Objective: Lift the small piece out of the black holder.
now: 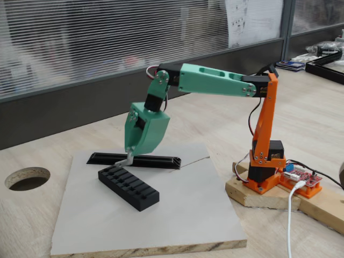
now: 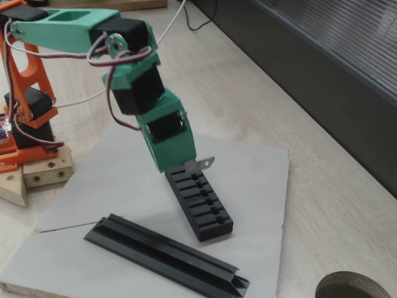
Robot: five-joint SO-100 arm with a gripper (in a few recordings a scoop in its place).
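Note:
The black holder (image 1: 129, 187) (image 2: 198, 202), a slotted block, lies slantwise on the grey board (image 1: 161, 215) (image 2: 254, 180). My green gripper (image 1: 130, 153) (image 2: 186, 166) points down at a slant over one end of it. It is shut on the small piece (image 1: 129, 159) (image 2: 202, 164), a thin silver strip. The strip sticks out below and to the side of the fingertips, just above the holder's top. The fingertips are mostly hidden behind the gripper body in both fixed views.
A long thin black rail (image 1: 134, 160) (image 2: 164, 254) lies on the board close beside the holder. The orange arm base (image 1: 263, 161) (image 2: 22, 105) stands on a wooden block with a red circuit board (image 1: 301, 180) and cables. A round hole (image 1: 27, 178) (image 2: 356, 287) opens in the table.

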